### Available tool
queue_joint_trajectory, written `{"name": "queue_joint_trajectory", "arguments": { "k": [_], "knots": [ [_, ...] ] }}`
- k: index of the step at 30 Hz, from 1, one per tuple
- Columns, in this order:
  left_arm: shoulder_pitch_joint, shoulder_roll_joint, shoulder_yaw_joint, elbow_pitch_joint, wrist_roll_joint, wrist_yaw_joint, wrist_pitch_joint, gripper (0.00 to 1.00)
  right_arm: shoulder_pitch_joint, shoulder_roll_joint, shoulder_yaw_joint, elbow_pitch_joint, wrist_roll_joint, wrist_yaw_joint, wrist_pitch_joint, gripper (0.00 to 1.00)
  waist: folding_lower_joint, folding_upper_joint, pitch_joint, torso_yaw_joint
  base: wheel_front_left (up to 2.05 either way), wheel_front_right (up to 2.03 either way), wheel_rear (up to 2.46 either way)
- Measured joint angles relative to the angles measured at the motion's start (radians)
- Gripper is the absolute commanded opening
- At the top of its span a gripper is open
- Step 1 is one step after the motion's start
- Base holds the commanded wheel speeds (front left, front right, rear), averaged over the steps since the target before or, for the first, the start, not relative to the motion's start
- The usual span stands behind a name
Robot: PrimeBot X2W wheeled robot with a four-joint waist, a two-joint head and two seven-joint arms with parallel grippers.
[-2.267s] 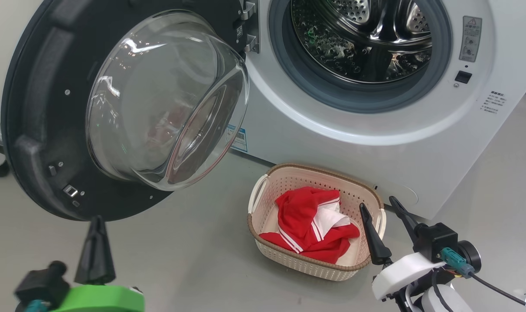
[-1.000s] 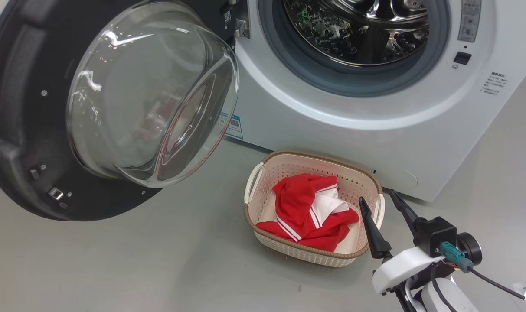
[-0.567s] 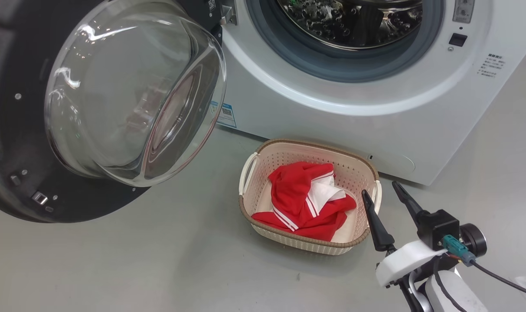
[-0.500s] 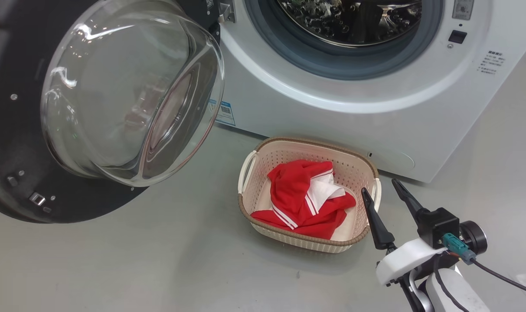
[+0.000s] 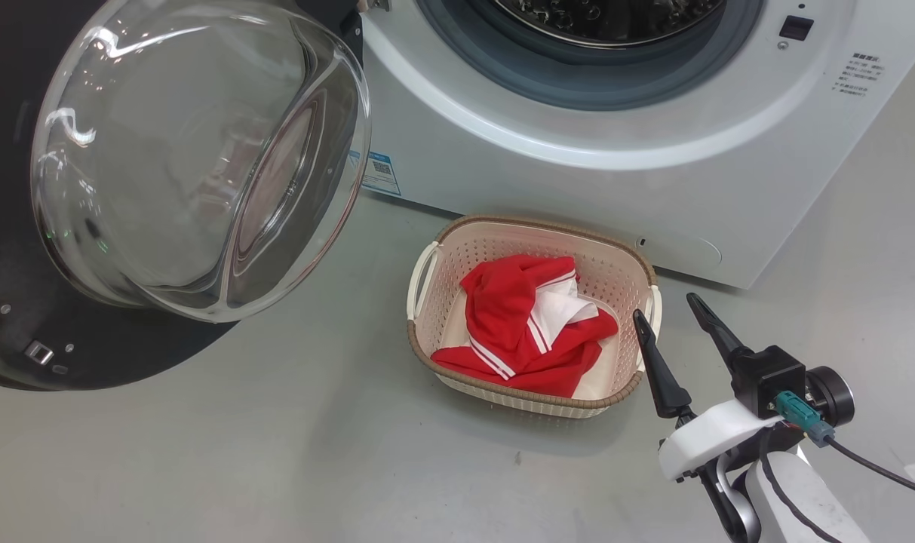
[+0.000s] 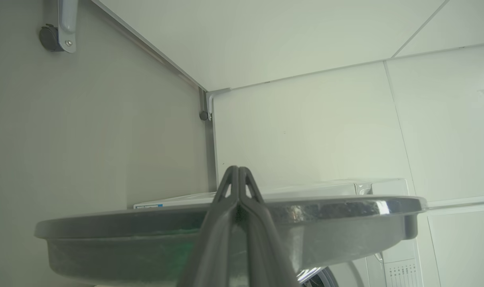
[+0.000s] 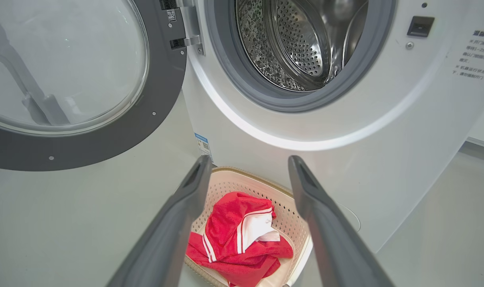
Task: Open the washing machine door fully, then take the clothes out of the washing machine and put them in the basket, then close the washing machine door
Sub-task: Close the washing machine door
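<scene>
The washing machine door (image 5: 19, 332) stands swung wide open at the left, its glass bowl (image 5: 201, 158) bulging toward me. The white washing machine (image 5: 578, 181) shows its grey ring and a steel drum (image 7: 301, 44) with no fabric visible in it. On the floor in front sits the basket (image 5: 615, 275), holding the red and white clothes (image 5: 521, 324). My right gripper (image 5: 664, 305) hangs open and holds nothing, just right of the basket; its wrist view looks down on the clothes (image 7: 234, 235). My left gripper (image 6: 238, 169) is shut, holds nothing, and lies against the door's rim (image 6: 345, 227), seen edge-on.
Grey floor spreads left of and in front of the basket. A blue sticker (image 5: 378, 170) and a printed label (image 5: 864, 72) mark the machine's front. In the left wrist view, a caster wheel (image 6: 50, 38) and white wall panels (image 6: 305, 131) lie beyond the door.
The head camera has shifted, so machine, door and basket sit higher in the picture. My left gripper has left the head view's lower left. The right gripper stays open by the basket.
</scene>
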Motion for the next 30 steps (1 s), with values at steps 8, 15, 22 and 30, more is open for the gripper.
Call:
{"name": "queue_joint_trajectory", "arguments": {
  "k": [8, 15, 22, 30],
  "knots": [
    [-0.022, 0.012, -0.009, 0.049, -0.015, -0.035, 0.053, 0.00, -0.004, -0.001, -0.001, 0.000, 0.000, 0.000, 0.000, 1.00, 0.0000, 0.0000, 0.010, -0.002, 0.00, 0.00, 0.00],
    [-0.037, 0.030, -0.010, 0.080, -0.057, -0.061, 0.118, 0.00, -0.014, -0.001, -0.003, 0.002, 0.000, 0.000, 0.000, 1.00, 0.0000, 0.0000, 0.014, -0.004, 0.00, 0.00, 0.00],
    [-0.037, 0.045, -0.021, 0.084, -0.079, -0.079, 0.201, 0.00, -0.020, -0.002, -0.004, 0.004, 0.000, 0.000, 0.000, 1.00, 0.0000, 0.0000, 0.016, -0.004, 0.00, 0.00, 0.00],
    [-0.034, 0.056, -0.044, 0.083, -0.112, -0.091, 0.295, 0.00, -0.020, -0.001, -0.004, 0.008, 0.000, 0.000, 0.000, 1.00, 0.0000, 0.0000, 0.013, -0.005, 0.00, 0.00, 0.00]
  ]
}}
